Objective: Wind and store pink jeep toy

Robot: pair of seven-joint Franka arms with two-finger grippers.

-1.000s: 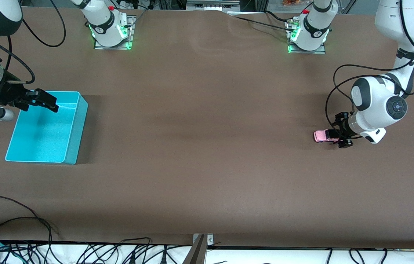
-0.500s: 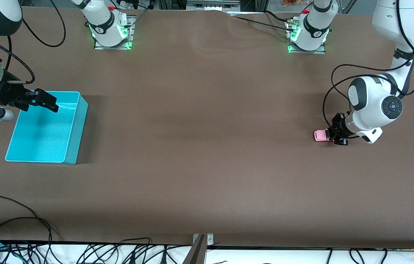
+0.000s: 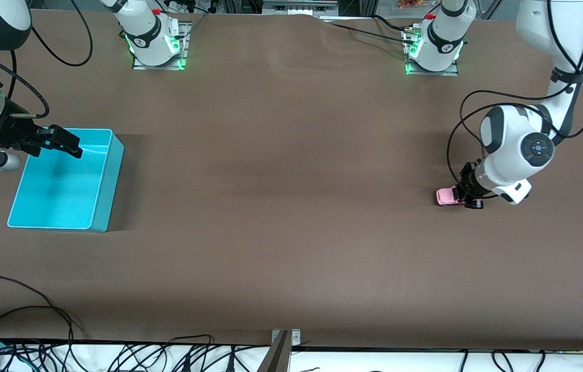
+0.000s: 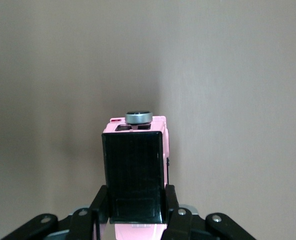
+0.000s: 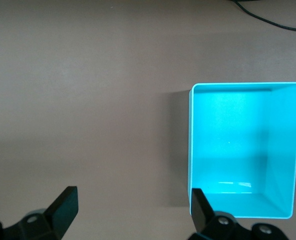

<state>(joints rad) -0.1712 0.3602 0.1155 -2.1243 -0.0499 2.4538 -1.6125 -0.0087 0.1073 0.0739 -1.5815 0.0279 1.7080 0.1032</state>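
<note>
Front view: the left arm's wrist covers most of the left gripper, so the contact with the pink jeep toy is hard to read there. Left wrist view settles it: gripper fingers clamped on either side of the jeep at its front end; the jeep's front and the fingertips are cut off by the frame edge. Jeep is held up off the worktop. It's at the left arm's end of the worktop, well apart from the bin.

Turquoise bin at the right arm's end; right wrist view shows its inside with nothing in it.

Right gripper hangs over the bin's edge, waiting. Its fingers stand wide apart, holding nothing; the gripper body is cropped in the right wrist view.
</note>
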